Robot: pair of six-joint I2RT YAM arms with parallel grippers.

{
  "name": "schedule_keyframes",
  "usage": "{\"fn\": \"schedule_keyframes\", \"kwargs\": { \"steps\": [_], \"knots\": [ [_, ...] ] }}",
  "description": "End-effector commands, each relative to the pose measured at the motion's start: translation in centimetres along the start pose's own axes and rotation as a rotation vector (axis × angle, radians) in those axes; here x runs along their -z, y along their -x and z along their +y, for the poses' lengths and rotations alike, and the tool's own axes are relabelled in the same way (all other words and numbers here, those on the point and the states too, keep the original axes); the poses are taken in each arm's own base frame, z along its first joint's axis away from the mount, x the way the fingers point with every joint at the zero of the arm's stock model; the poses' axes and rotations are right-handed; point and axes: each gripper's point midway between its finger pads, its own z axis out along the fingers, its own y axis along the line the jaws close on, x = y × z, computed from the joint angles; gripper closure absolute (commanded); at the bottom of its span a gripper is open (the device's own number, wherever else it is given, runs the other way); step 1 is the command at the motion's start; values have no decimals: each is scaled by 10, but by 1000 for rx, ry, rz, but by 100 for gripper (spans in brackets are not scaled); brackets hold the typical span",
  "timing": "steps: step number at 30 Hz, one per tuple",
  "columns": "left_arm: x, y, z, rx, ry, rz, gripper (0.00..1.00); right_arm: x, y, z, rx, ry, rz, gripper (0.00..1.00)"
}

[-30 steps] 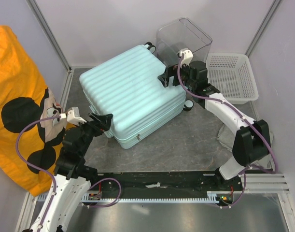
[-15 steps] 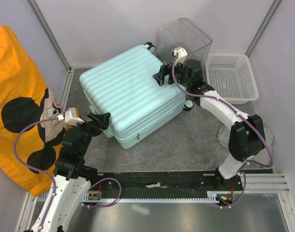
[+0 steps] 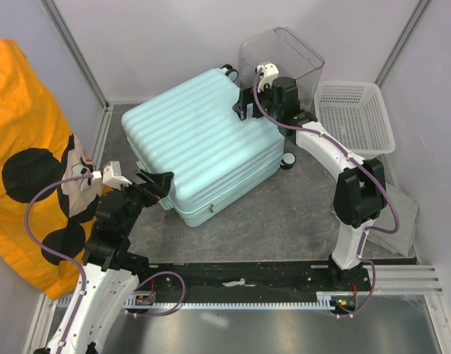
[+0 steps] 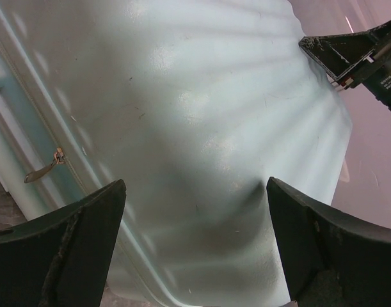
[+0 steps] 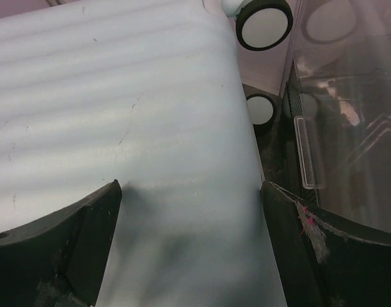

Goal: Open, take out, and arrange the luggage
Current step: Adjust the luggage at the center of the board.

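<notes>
Hovering wide open, the left gripper (image 3: 157,179) is facing the closed mint-green ribbed hard-shell suitcase (image 3: 203,136) at its seven o'clock corner, the equally open right gripper (image 3: 246,103) at one o'clock.

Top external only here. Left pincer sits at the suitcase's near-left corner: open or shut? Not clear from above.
Observer: Open. In the left wrist view the left pincer has both fingers spread, and only the luggage shell shows between them.
Operator: Any zip hardware near it?
Observer: Yes, a zipper pull hangs on the seam just left of the fingers.
Operator: And the right side?
Observer: The right pincer is open too, over the ribbed top near the edge with the wheels, and the clear box sits close beside that edge.
</notes>
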Motion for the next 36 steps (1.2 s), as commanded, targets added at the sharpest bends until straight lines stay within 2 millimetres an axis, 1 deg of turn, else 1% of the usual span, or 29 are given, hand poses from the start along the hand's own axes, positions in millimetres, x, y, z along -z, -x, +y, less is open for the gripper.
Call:
{"fn": "schedule_keyframes", "kwargs": {
  "steps": [1,2,3,5,6,7,8,9,10,11,12,13,14,15,18,21,22,23,24,25,27,28,29,30,31,32,34,35,36],
  "knots": [
    [6,14,-8,30,-23,-58,2,-16,-75,22,-18,117,220,4],
    [6,13,-2,33,-4,-63,2,-20,-81,31,-18,143,227,8],
    [10,17,-2,39,-3,-88,2,-23,-80,51,-1,184,224,10],
    [13,21,6,44,27,-124,2,-30,-90,71,16,226,243,16],
    [17,24,6,49,24,-146,2,-34,-85,90,24,258,230,18],
    [19,26,8,57,31,-163,2,-37,-86,98,20,276,231,20],
    [20,26,9,62,33,-167,2,-45,-97,108,9,307,250,21],
    [22,24,11,66,37,-165,2,-49,-88,122,-8,334,233,22],
    [25,25,11,72,31,-175,2,-52,-90,130,-16,356,236,22],
    [26,25,13,73,37,-177,2,-58,-98,137,-26,380,247,23],
    [27,22,15,76,44,-169,2,-62,-92,148,-28,404,230,23],
    [29,22,16,80,47,-172,2,-65,-92,153,-43,416,229,23],
    [29,20,17,81,49,-168,2,-71,-101,158,-56,430,242,23],
    [30,19,18,88,50,-163,2,-73,-94,168,-57,460,227,23],
    [28,12,19,88,41,-143,2,-78,-92,186,-73,501,213,23],
    [21,-2,12,73,-21,-86,2,-78,-81,192,-68,504,188,18],
    [17,-6,10,68,-45,-75,3,-74,-71,192,-63,500,168,14],
    [14,-11,8,63,-57,-55,4,-73,-67,190,-55,490,161,13],
    [12,-16,5,54,-78,-29,4,-69,-62,190,-46,484,151,11],
    [9,-20,0,48,-114,-13,5,-62,-48,188,-34,464,131,7],
    [6,-27,-4,30,-143,22,6,-52,-46,183,-7,443,132,4],
    [4,-29,-5,20,-156,30,7,-38,-24,181,8,424,88,2],
    [3,-27,-10,9,-184,22,7,-32,-32,175,17,406,103,2],
    [1,-32,-14,-16,-212,44,7,-25,-27,172,22,388,91,2],
    [-1,-35,-15,-28,-226,57,7,-11,-5,168,31,362,36,2],
    [-3,-34,-20,-39,-250,55,7,-9,-11,157,27,324,44,2],
    [-9,-47,-21,-62,-275,122,8,-5,-3,142,5,274,28,2],
    [-11,-44,-29,-70,-313,114,9,-7,0,123,-16,239,26,2],
    [-11,-50,-33,-72,-342,143,9,-9,1,115,-50,224,29,2]
  ]
}}
